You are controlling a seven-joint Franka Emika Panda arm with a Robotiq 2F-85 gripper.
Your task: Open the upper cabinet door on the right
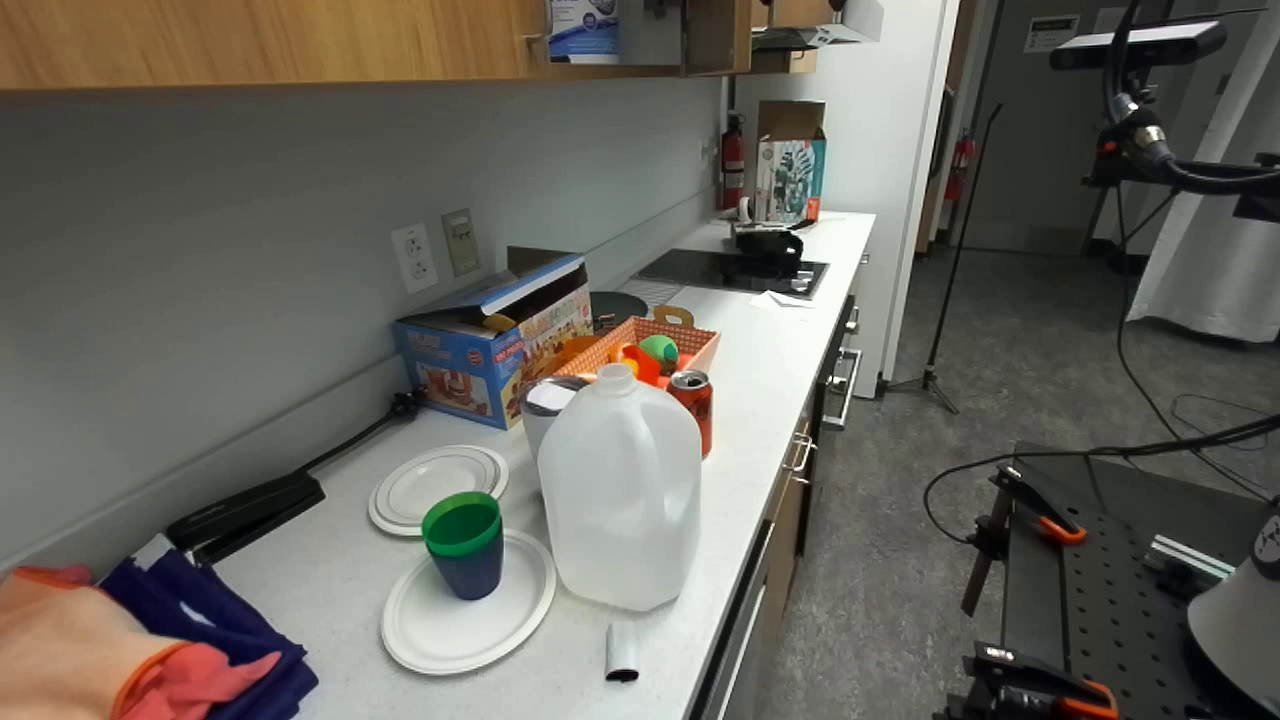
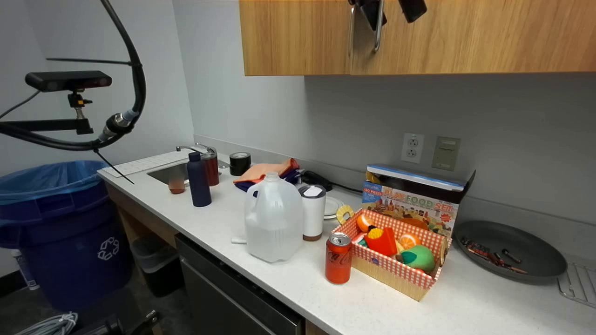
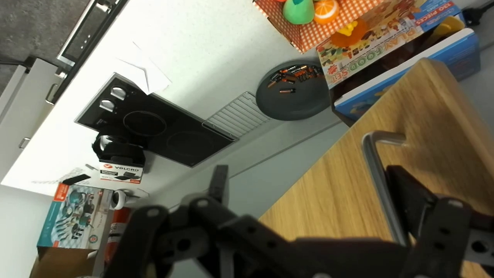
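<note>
Two dark fingers [image 3: 407, 189] make up the pincer [image 3: 307, 175], and they stand wide apart; one sits behind the bar of one slim, bent metal handle [image 3: 379, 179], though I cannot tell whether it touches it. The handle belongs to the upper cabinet door [image 2: 489, 39], one flat panel of light-brown wood with straight grain, above the bench [image 2: 470, 311] and to the right of one matching door [image 2: 293, 42]; the panel is still shut, with one blue-and-white box [image 1: 585, 32] in an open part beyond the wooden doors. Below, on the smooth white top, one slim dark-blue bottle [image 2: 199, 184] stands to the left. Right of it comes one big cloudy plastic jug [image 2: 274, 223], square-bodied, with one white tumbler [image 2: 313, 211] just beside it. Round white plates [image 1: 440, 650] lie in two places, and one carries tapering cups [image 1: 470, 570], green over dark blue, nested too closely to count. One red metal can [image 2: 338, 260] stands at the near left corner of one checked basket [image 2: 389, 274], which holds one green toy fruit [image 2: 418, 258] among other toy food [image 2: 382, 241]; on its far side is one printed cardboard carton [image 2: 414, 200]. Further right lie one shallow, round, dark-grey pan [image 3: 301, 104] of small batteries [image 3: 287, 91], too jumbled to count, one wire rack [image 3: 237, 116], and one glossy black cooktop [image 3: 166, 123] with two silvery knobs [image 3: 117, 93]. On the far wall [image 2: 344, 121] sit two oblong outlet covers [image 2: 413, 148], one white, one tan.
</note>
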